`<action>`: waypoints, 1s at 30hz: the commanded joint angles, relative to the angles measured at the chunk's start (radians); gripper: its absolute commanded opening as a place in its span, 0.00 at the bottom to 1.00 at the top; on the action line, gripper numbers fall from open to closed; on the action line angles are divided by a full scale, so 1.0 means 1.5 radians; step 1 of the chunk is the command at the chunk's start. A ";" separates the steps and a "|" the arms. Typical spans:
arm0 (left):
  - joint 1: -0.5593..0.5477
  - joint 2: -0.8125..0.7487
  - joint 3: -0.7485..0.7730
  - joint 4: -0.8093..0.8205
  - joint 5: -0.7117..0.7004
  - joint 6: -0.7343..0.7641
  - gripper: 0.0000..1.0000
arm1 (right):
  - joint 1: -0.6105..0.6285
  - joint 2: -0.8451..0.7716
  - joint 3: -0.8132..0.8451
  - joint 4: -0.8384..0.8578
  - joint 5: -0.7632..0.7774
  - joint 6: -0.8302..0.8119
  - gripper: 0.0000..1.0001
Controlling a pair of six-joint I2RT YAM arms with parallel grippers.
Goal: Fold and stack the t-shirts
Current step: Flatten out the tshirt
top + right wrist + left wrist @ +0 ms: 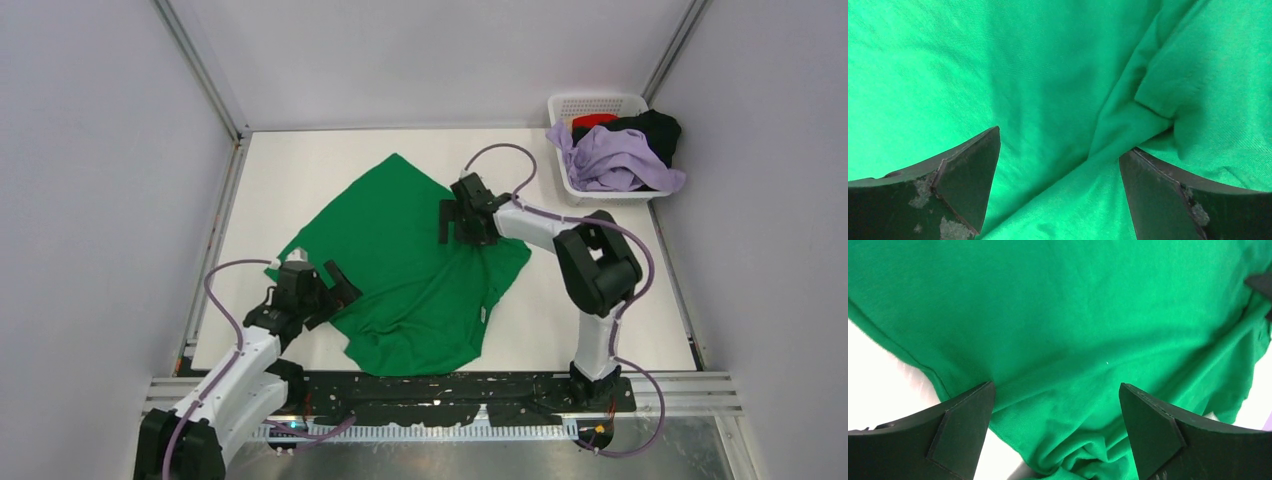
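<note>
A bright green t-shirt (400, 250) lies spread, crumpled along its edges, on the white table (300, 165). My left gripper (335, 295) is open at the shirt's left edge. In the left wrist view its open jaws (1056, 386) straddle a bunched fold of the green cloth (1073, 315) beside the hem. Over the shirt's right part my right gripper (455, 228) is open too. The right wrist view shows it (1059, 142) low over a diagonal ridge of green cloth (948, 75), next to a folded sleeve (1168, 85). Neither holds anything. Lavender (620, 160), black (660, 130) and red (595, 120) t-shirts are piled in the basket.
A white slotted basket (595, 100) stands in the back right corner. Grey walls with metal rails close in the table at the left, back and right. Bare table (878, 380) shows left of the shirt's hem. The right gripper's black tip (1260, 282) shows in the left wrist view.
</note>
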 commanded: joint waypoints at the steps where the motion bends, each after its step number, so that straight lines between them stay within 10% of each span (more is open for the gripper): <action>1: -0.024 0.016 -0.026 0.000 0.017 -0.013 1.00 | -0.003 0.124 0.142 -0.042 -0.030 -0.033 0.95; 19: -0.371 0.218 0.112 0.126 0.116 0.013 1.00 | -0.100 0.522 0.862 -0.213 -0.107 -0.065 0.95; 23: -0.393 0.159 0.137 0.042 0.160 0.091 1.00 | -0.118 0.452 0.805 -0.160 -0.119 -0.129 0.96; 30: -0.363 0.058 0.201 -0.031 -0.024 0.140 1.00 | -0.119 0.268 0.529 -0.045 -0.147 -0.202 0.96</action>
